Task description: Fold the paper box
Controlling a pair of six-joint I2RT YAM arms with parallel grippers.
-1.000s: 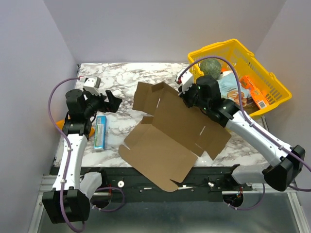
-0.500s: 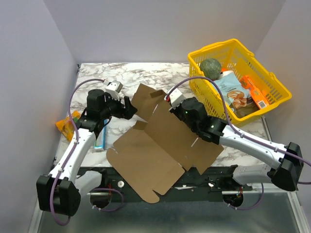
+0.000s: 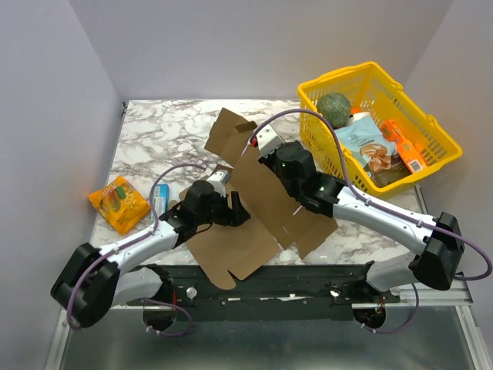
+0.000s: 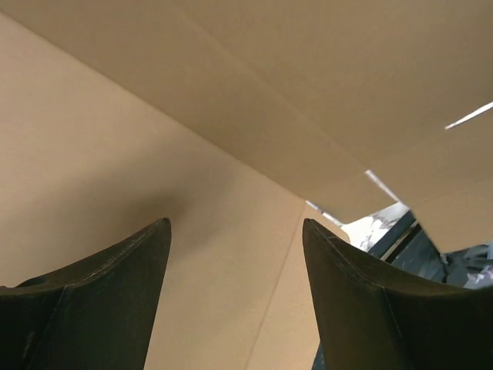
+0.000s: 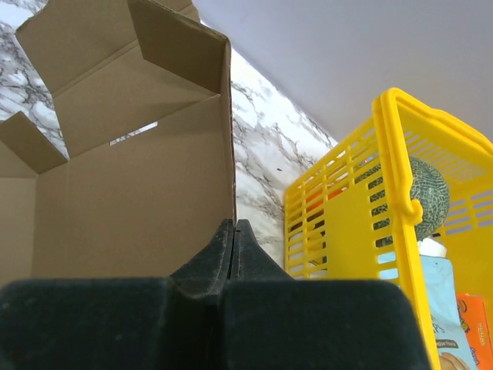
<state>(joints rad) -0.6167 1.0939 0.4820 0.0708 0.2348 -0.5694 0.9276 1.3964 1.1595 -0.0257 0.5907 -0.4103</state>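
Cardboard: the box [image 3: 262,196] is a plain brown die-cut sheet, partly folded, lying in the middle of the table [image 3: 162,131].
Box shape: the far flaps stand up and lean. The middle panel slopes. The near panel lies low and overhangs the table's front edge. Thin slots are cut into the panels.
Right gripper [image 5: 233,225]: its fingers are pressed together on the upright edge of a box panel. In the wrist view the cardboard edge runs straight down into the closed fingertips.
Right arm: it reaches in from the near right, across the box's right side, between box and basket.
Left gripper [image 4: 236,223]: its fingers are spread with nothing between them, pointing at bare cardboard from very close. Whether the tips touch the sheet cannot be told.
Left arm: it lies low along the near edge and reaches rightward over the box's near panel.
Basket [image 3: 431,127]: yellow plastic, at the table's far right, near the box but apart from it.
Basket contents: a round grey-green ball [image 3: 333,106] at the far end, a pale blue pouch [image 3: 366,146] in the middle, and an orange pack [image 3: 402,142] beside the pouch.
Table, left side: an orange bag [image 3: 119,203] lies flat. A blue-green carton [image 3: 159,196] lies just beside it, between the bag and the left arm.
Table surface: white marble pattern with grey veins.
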